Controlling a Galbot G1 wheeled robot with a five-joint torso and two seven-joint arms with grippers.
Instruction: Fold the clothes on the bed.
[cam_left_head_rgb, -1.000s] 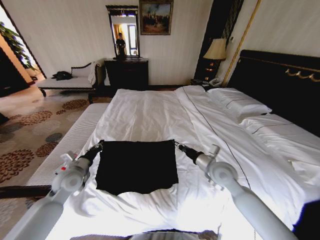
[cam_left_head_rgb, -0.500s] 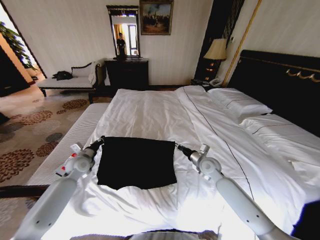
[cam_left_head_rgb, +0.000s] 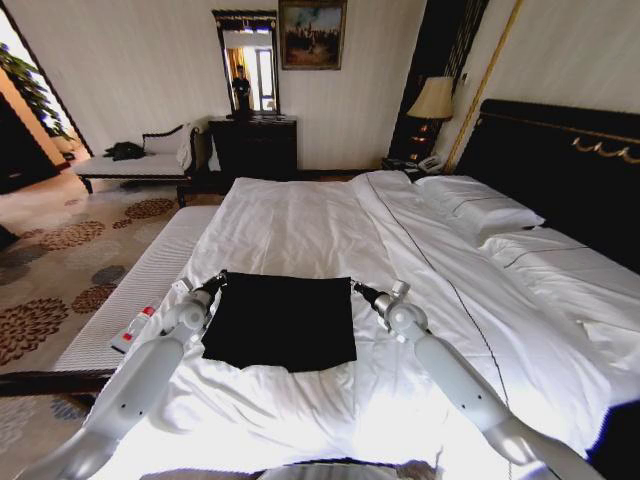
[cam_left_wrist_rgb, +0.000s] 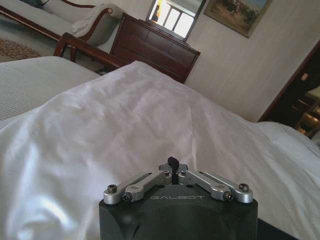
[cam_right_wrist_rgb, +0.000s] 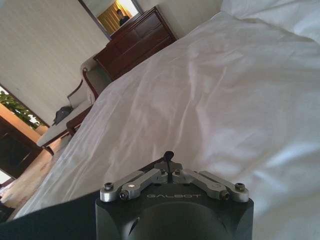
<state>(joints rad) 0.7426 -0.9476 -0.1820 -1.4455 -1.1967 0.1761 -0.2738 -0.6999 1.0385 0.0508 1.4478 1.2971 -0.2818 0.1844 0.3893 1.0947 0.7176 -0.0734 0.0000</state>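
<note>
The clothes (cam_left_head_rgb: 280, 320), a black T-shirt, lie flat as a rough rectangle on the white bed (cam_left_head_rgb: 300, 220), near its front edge. My left gripper (cam_left_head_rgb: 218, 281) is shut on the shirt's far left corner. My right gripper (cam_left_head_rgb: 356, 288) is shut on its far right corner. In the left wrist view the left gripper (cam_left_wrist_rgb: 172, 165) has its fingers pressed together with a bit of black cloth between them, low over the sheet. The right gripper (cam_right_wrist_rgb: 169, 157) shows the same pinch, and the black shirt (cam_right_wrist_rgb: 50, 220) trails beside it.
White pillows (cam_left_head_rgb: 480, 205) and a dark headboard (cam_left_head_rgb: 560, 170) are on the right. A white striped bench (cam_left_head_rgb: 150, 275) runs along the bed's left side, with patterned carpet (cam_left_head_rgb: 60, 260) beyond. A chaise (cam_left_head_rgb: 140, 160), a dark dresser (cam_left_head_rgb: 255, 145) and a lamp (cam_left_head_rgb: 432, 100) stand by the far wall.
Both arms have stretched farther across the bed and the grippers have drawn the shirt a little away from me. Its near edge has slid up the sheet, and the left gripper has shifted right.
</note>
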